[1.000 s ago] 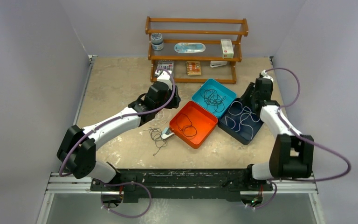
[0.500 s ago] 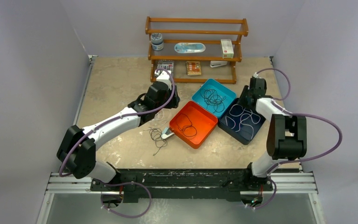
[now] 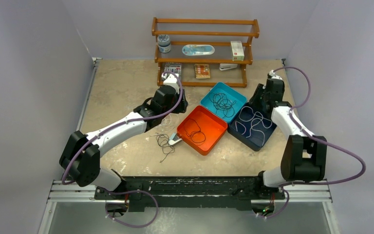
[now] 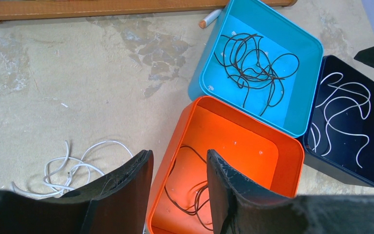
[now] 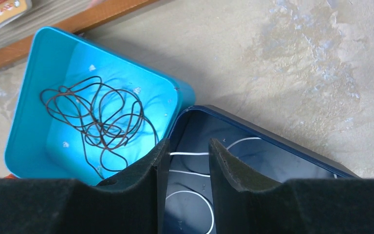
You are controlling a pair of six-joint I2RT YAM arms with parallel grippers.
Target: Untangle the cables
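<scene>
The left hand (image 4: 179, 156) hangs part-open, empty, above a black cable (image 4: 195, 204) in the orange tray (image 4: 243, 151); the right hand (image 5: 189, 144), likewise gaping, hovers over a white cable (image 5: 190, 154) in the navy tray (image 5: 282, 161).

Top camera, high behind, faces down over the whole desk (image 3: 121, 92). Left wrist camera peers close past the left hand (image 4: 179, 156); right wrist camera past the right hand (image 5: 189, 144). All three share the teal box (image 3: 224, 89) beyond the hands.
</scene>
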